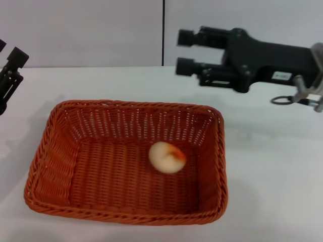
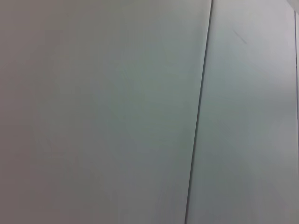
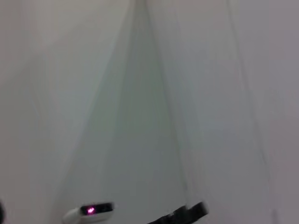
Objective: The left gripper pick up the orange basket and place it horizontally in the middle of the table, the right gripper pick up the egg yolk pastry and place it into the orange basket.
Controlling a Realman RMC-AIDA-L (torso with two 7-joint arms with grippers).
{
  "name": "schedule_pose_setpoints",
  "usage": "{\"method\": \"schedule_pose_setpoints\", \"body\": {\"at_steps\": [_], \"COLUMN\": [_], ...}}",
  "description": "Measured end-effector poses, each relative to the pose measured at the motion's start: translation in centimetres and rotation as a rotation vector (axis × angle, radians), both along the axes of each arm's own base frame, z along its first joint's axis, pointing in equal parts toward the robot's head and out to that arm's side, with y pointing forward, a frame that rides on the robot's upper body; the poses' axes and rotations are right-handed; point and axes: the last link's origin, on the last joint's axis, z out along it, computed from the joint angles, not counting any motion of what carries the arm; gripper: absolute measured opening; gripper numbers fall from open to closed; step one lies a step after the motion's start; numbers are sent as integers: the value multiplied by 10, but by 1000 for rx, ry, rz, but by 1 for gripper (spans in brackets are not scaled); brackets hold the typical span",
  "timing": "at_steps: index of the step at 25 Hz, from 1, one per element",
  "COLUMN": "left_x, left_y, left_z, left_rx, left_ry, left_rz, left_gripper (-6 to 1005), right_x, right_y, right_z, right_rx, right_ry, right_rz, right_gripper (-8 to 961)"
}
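Observation:
The orange basket (image 1: 126, 161) lies lengthwise across the middle of the white table (image 1: 272, 166) in the head view. Inside it, right of centre on the basket floor, rests the egg yolk pastry (image 1: 167, 157), cream with an orange patch turned to the right. My right gripper (image 1: 184, 52) hangs high above the table, past the basket's far right corner, open with nothing between its fingers. My left gripper (image 1: 10, 75) shows only at the left edge, away from the basket. Neither wrist view shows the basket or the pastry.
A grey wall with a dark vertical seam (image 1: 163, 33) stands behind the table. The left wrist view shows only wall panels (image 2: 103, 112). A small white device with a pink light (image 3: 89, 211) sits low in the right wrist view.

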Motion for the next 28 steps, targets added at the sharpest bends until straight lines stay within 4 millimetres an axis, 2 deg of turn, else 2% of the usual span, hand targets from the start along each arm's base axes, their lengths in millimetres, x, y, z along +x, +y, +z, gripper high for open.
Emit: {"method": "schedule_pose_setpoints", "body": {"at_steps": [4,7,11,17,18,19,22,28], "left_x": [0,0,0,-4,-17,-22,-31,-39], "left_y": [0,0,1,1,0,-2,-8,-18], "left_z": [0,0,2,8,26,32,41,42], "left_rx": [0,1,11,57,182,225,320,397], "left_ry": [0,-2,-6,-13,-38,-55,-98,-101], "left_rz": [-1,-1,4,29,116,147,212,269], "left_gripper": [646,646,646,646,646,646,646,646], "right_x": [23,50,89,144,153,160,180,204], "right_y": [-3,-9,-23,-52,-57,-62,-75,-95], "right_z": [21,41,69,99,104,108,120,129], "right_rx": [167,343,623,967,1015,1056,1158,1313], "right_ry": [79,159,257,329,345,359,399,399], "right_rz": [-65,-148,-274,-492,-536,-577,-685,-807], "right_gripper": [682,731,731,731,731,731,731,731]}}
